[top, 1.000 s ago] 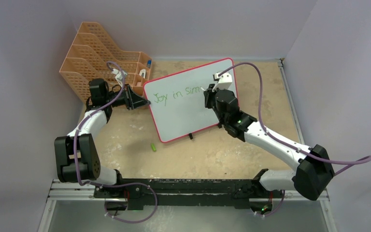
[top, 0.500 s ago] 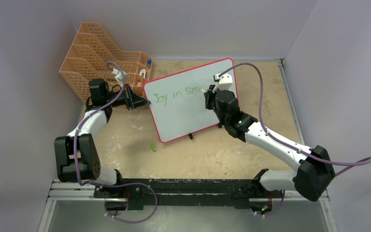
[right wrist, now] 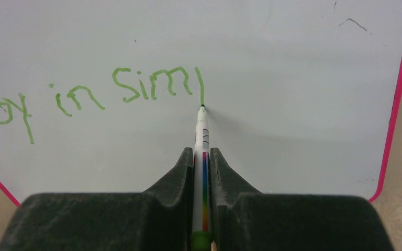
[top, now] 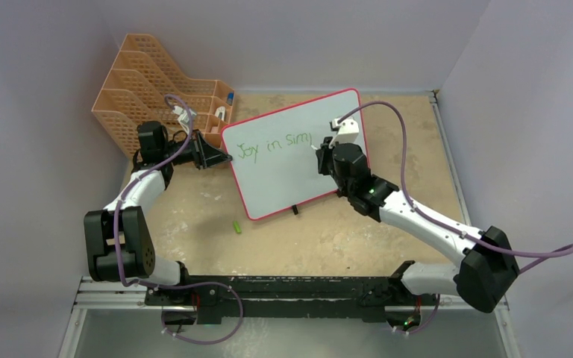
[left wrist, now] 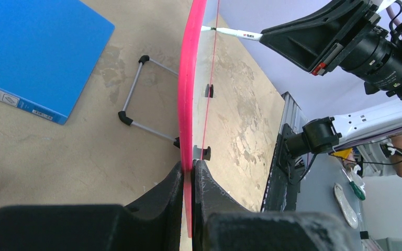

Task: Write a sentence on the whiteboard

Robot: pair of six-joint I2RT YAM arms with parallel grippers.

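Note:
The whiteboard (top: 291, 160) with a pink-red frame stands tilted on the table. Green writing (top: 268, 144) on it reads "Joy in Sim" plus one vertical stroke; it also shows in the right wrist view (right wrist: 152, 86). My right gripper (right wrist: 202, 151) is shut on a white marker (right wrist: 202, 133) with a rainbow stripe, its tip touching the board at the foot of that stroke. My left gripper (left wrist: 190, 166) is shut on the board's pink left edge (left wrist: 188, 94). In the top view the left gripper (top: 220, 155) is at the board's left edge and the right gripper (top: 322, 147) is over its upper right.
An orange mesh file rack (top: 153, 86) stands behind the left arm. A small green cap (top: 236, 226) lies on the table in front of the board. A blue folder (left wrist: 36, 52) lies behind the board. The board's wire stand (left wrist: 136, 94) rests on the table.
The right gripper has drawn a new vertical stroke after "Sim" and moved slightly down the board. The left arm has not moved.

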